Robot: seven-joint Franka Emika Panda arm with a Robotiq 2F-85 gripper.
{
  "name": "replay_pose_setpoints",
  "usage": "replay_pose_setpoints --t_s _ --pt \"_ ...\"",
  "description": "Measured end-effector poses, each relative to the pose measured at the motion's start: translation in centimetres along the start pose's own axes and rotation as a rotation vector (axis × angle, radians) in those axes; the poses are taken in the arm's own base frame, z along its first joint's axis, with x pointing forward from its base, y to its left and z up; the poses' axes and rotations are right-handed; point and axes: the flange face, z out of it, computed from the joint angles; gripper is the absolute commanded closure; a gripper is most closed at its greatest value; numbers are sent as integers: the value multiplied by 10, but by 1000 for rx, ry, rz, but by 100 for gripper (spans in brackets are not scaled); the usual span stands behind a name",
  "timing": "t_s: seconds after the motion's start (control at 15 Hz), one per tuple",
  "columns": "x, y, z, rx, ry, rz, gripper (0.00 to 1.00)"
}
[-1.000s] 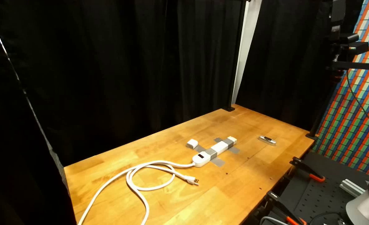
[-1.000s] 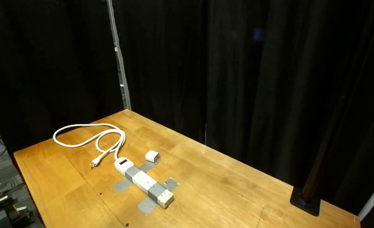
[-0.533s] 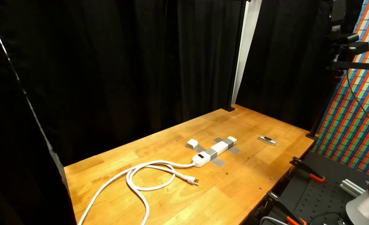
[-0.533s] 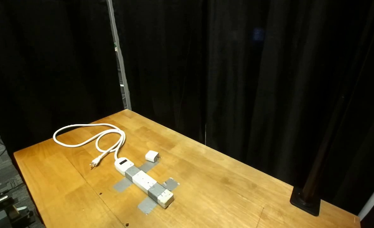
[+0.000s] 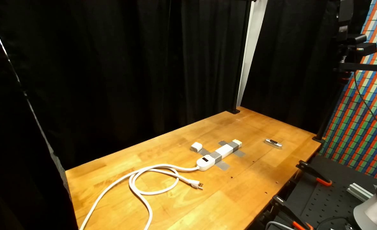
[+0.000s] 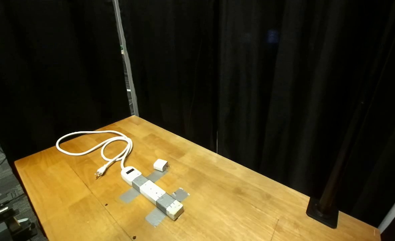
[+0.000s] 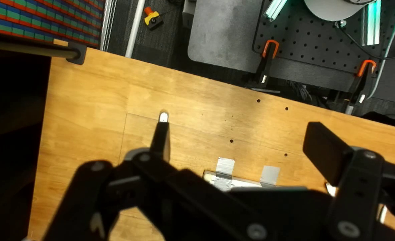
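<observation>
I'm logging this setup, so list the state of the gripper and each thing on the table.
Gripper: open, holding nothing.
Power strip: taped down.
Strip's switch: on/off unclear.
Gray tape: stuck across the strip.
Power cord: loosely looped.
Cord's plug: unplugged.
White charger: unplugged, beside the strip.
Small silver-black object: lying unheld.

The gripper (image 7: 238, 134) hangs, fingers (image 7: 159, 139) wide apart, over a wooden table (image 7: 90, 93).
Its body partly hides a white power strip (image 7: 246, 183) with grey tape (image 7: 225, 164); a small white-ended object (image 7: 163, 116) shows past one fingertip; orange-tipped clamps (image 7: 265, 65) sit by a dark perforated plate (image 7: 314, 43).
</observation>
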Motion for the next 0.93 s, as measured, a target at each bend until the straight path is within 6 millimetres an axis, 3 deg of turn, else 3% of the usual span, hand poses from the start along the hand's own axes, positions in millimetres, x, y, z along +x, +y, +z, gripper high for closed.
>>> replay_pose_setpoints --t_s 0.53,0.93 --pt "2 0 0 0 11 37 0" --pt "48 -22 27 59 150 336 0"
